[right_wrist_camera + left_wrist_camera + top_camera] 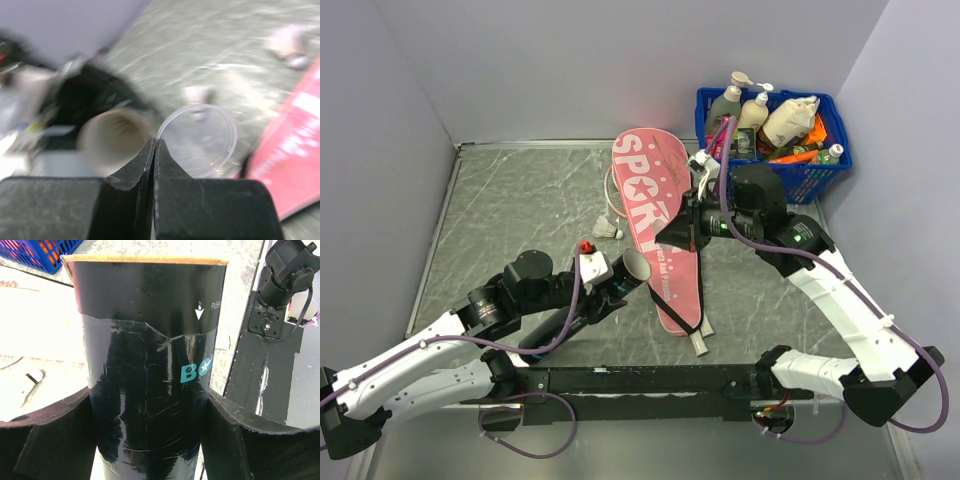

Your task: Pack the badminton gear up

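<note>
My left gripper [150,445] is shut on the slim black tube [150,360], one finger pressed against each side. In the top view the tube [632,268] is tilted, its open mouth facing up and right toward my right gripper [682,224]. My right gripper [155,150] is shut on the rim of a clear round lid [202,140], held close beside the tube's open mouth [115,140]. The pink racket cover [660,215] lettered "SPORT" lies flat under my right gripper. A white racket handle [700,342] sticks out at its near end. A white shuttlecock [610,232] lies left of the cover.
A blue plastic basket [820,172] of bottles stands at the back right corner. Grey walls close in the table on three sides. A thin racket hoop [611,190] shows at the cover's left edge. Two blurred shuttlecocks [197,94] lie on the table beyond the lid.
</note>
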Robot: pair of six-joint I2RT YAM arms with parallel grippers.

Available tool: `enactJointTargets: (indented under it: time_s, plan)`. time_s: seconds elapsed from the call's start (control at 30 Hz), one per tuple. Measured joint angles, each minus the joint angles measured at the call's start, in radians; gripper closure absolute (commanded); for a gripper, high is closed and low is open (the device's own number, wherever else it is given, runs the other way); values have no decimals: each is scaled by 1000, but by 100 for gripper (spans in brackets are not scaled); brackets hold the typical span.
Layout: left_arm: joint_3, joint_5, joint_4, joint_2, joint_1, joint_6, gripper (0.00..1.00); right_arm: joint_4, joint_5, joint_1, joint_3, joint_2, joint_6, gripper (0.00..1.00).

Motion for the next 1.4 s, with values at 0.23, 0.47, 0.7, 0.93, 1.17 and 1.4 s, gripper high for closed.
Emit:
enactJointTargets:
  time_s: [0.23,0.47,0.7,0.93,1.17,1.4]
  plan:
    - [0,-2,0,-2,0,-3,82,-58,371,-40,-22,116,9,100]
    - [0,-15,0,-24,0,-6,82,-70,562,-232,-191,242,98,100]
    - [0,-45,0,-35,0,-12,82,-62,695,-331,-242,372,187,100]
    - [0,-80,2,-53,0,-30,82,-47,737,-358,-277,488,244,93]
    - [0,-98,13,-74,0,-34,83,-47,750,-363,-277,546,275,64]
    - [0,-106,13,-82,0,-39,85,-77,760,-363,-257,526,274,50]
